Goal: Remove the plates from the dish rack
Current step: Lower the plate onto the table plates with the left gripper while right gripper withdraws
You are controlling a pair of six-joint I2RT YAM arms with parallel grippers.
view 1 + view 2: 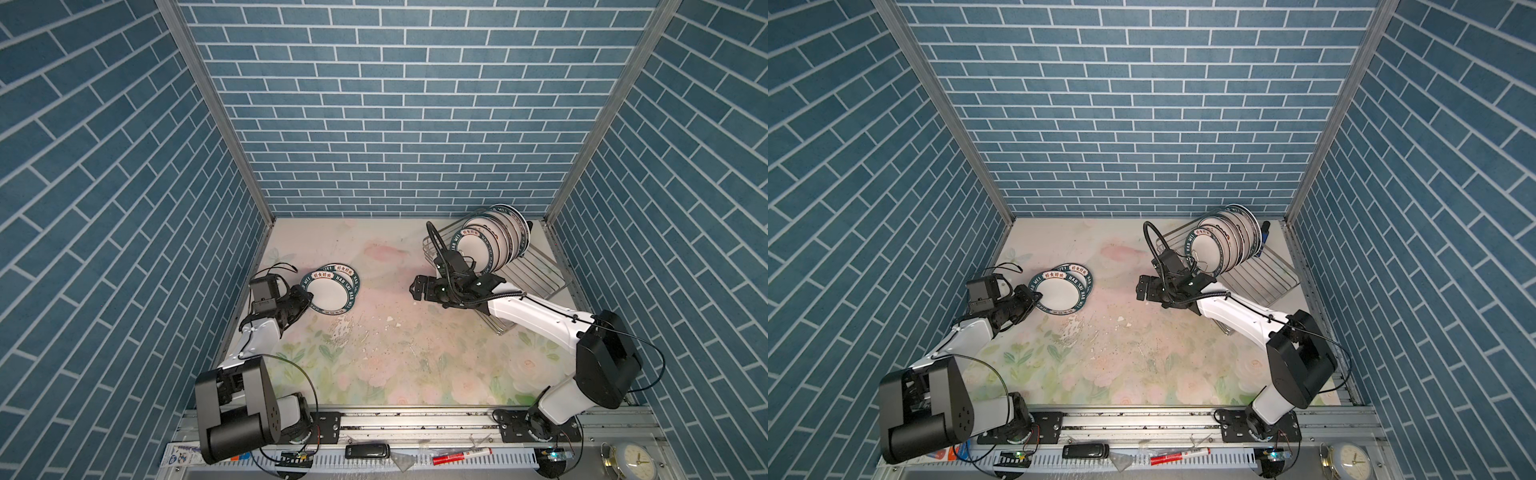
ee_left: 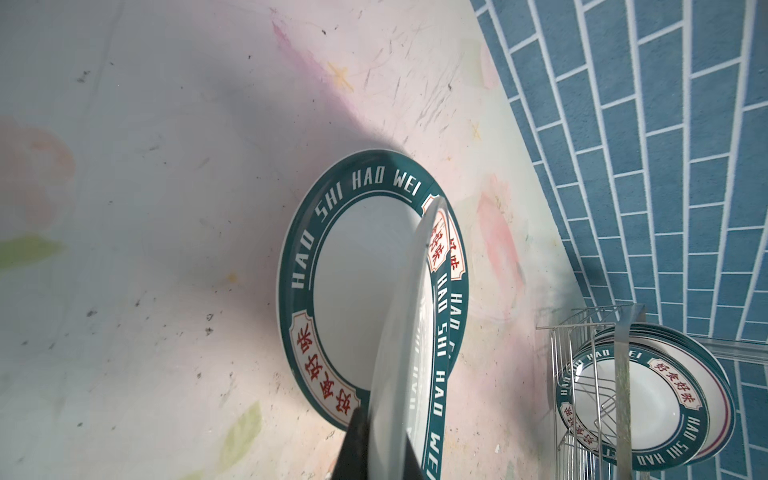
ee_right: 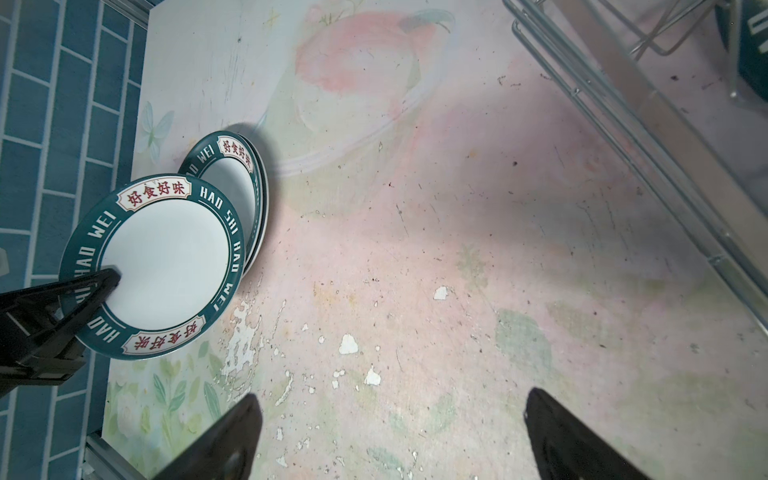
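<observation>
Left tool point(image 1: 309, 297) pinching the rim of a teal-banded plate point(image 1: 330, 293) overlapping another plate point(image 1: 352, 275) lying on the desk point(image 1: 374, 353), right tool point(image 1: 413, 287) gaping wide and empty beside the dish rack point(image 1: 536, 278), other plates point(image 1: 490, 241) standing upright in it.

plates point(image 1: 473, 249) stand upright in the dish rack point(image 1: 536, 282).

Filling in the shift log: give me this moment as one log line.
left gripper: shut on tilted plate above table plate | right gripper: open, empty, beside dish rack | rack plates: several standing
</observation>
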